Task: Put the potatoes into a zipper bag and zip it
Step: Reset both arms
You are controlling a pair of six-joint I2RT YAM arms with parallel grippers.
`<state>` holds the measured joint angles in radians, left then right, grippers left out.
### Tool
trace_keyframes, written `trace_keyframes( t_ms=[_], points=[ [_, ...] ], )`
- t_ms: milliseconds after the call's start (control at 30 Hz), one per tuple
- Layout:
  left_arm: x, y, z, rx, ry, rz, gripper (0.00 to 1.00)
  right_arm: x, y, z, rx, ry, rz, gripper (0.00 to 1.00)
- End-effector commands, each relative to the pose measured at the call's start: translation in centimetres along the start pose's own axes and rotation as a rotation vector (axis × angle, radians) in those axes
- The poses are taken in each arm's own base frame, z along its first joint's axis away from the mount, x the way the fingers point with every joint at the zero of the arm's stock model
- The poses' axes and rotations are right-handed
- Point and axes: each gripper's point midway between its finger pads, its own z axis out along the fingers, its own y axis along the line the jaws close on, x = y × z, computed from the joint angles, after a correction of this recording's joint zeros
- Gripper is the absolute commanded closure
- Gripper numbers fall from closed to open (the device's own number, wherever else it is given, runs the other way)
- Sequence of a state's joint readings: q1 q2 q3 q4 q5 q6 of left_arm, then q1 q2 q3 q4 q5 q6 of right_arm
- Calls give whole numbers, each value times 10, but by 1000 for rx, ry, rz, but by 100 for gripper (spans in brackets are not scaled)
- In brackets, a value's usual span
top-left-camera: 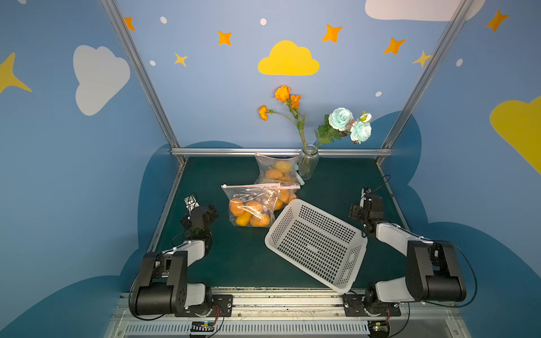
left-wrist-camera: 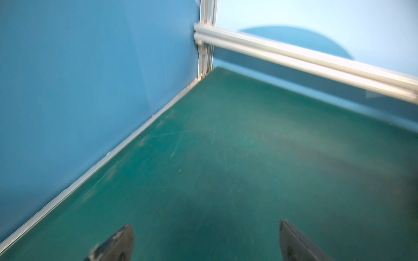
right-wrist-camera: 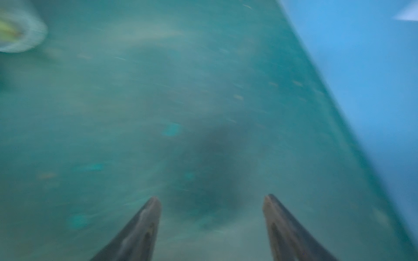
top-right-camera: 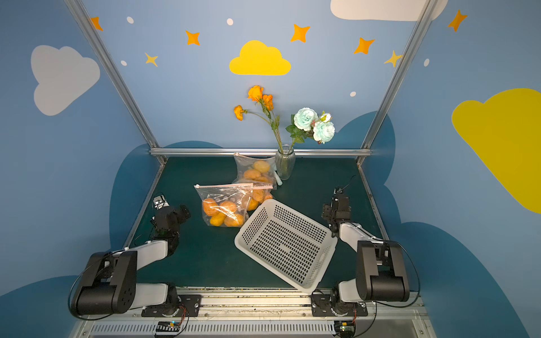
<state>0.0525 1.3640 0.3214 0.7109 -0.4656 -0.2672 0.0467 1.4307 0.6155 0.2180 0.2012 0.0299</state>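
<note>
Left wrist view: left claw (left-wrist-camera: 205,226) spread wide and empty over the bare surface (left-wrist-camera: 226,158). Right wrist view, blurred: right claw (right-wrist-camera: 212,197) also wide, with nothing between the jaws. In both top views each claw sits at its own side, well apart from the goods.

Basket (top-left-camera: 316,245): one, white, perforated, askew, nearest the arms. Empty.

Near bags (top-left-camera: 263,194): two, overlapping, clear, just beyond the basket and against its far corner. The front one holds potatoes (top-left-camera: 254,206), at least four countable. Its pink strip lies straight and flat, with the slider at one end. Judged zipped, though this cannot be confirmed.

Far bag (top-left-camera: 265,165): one, leaning behind the near bags and beside the vase (top-left-camera: 308,164). At least three potatoes show inside. Its top edge sags, and the state of its seal cannot be told.

Vase: one, glass, holding flowers, at the rear.

Assessment: no loose potato is visible on the surface or in the basket, so filling appears complete. The seal on the far bag remains to be verified. Overlap of the bags prevents a firm potato total.
</note>
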Motion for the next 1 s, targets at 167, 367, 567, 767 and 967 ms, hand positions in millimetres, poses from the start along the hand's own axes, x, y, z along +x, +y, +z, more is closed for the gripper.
trace_keyframes(
  t_ms=[167,367,567,767,967],
  points=[
    [-8,-13,5,67,-53,35,1,-18,20,-3,-203,-340,47,12],
    [-4,-53,12,201,-15,170,2,-7,36,0,-248,-203,-48,11],
    [1,-66,16,254,17,207,0,-11,35,-1,-243,-271,-29,9],
    [8,-79,12,348,23,228,0,-7,37,0,-253,-204,-51,9],
    [14,-71,10,360,10,191,0,-6,38,-1,-252,-195,-50,9]
  ],
)
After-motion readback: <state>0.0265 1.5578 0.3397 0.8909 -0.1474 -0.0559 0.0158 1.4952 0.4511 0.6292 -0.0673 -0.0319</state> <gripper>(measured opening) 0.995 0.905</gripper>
